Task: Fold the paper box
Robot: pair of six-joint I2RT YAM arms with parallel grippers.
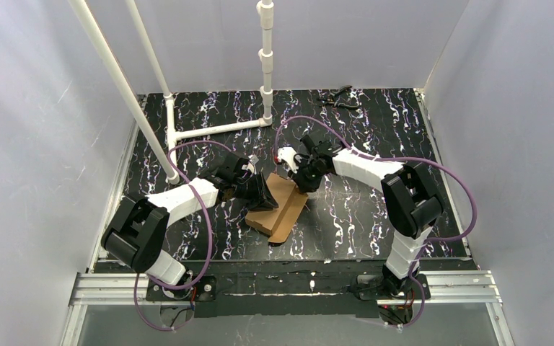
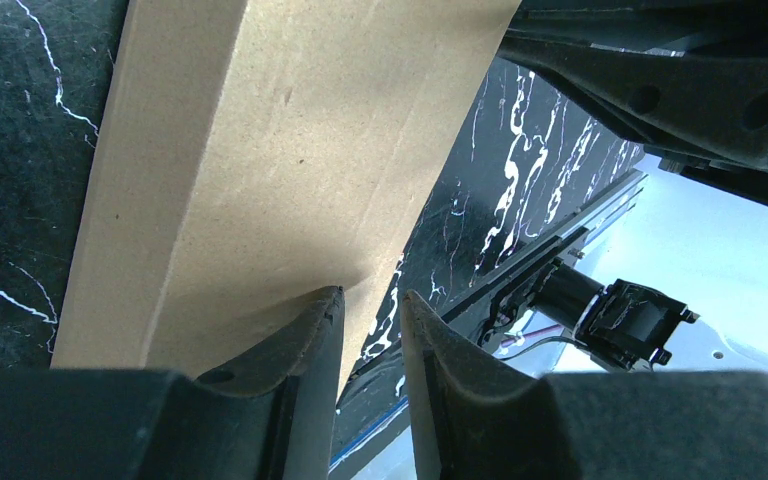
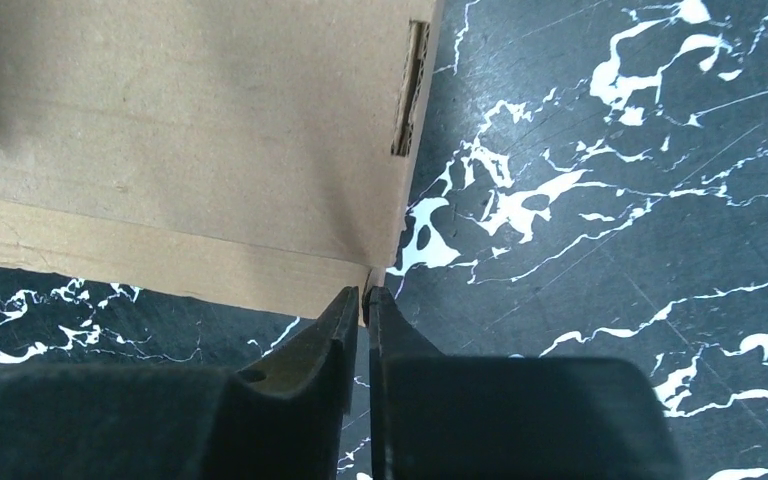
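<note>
At worktop (image 1: 375, 216) centre, paper box (image 1: 281, 205) — dark surface showing on every side. Left fingers (image 2: 300, 340) slightly apart at one edge; right fingers (image 3: 330, 330) almost together on a corner — grip unclear.

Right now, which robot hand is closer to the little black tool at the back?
Right. The right gripper is at the far corner of the paper box, on the side toward the black tool; the left gripper is at the box's left side, farther off.

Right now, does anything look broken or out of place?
Nothing looks broken. The paper box lies slanted, only partly folded, no tears showing. One stray thing: a dark pliers-like tool lying alone at the far edge of the table.
</note>
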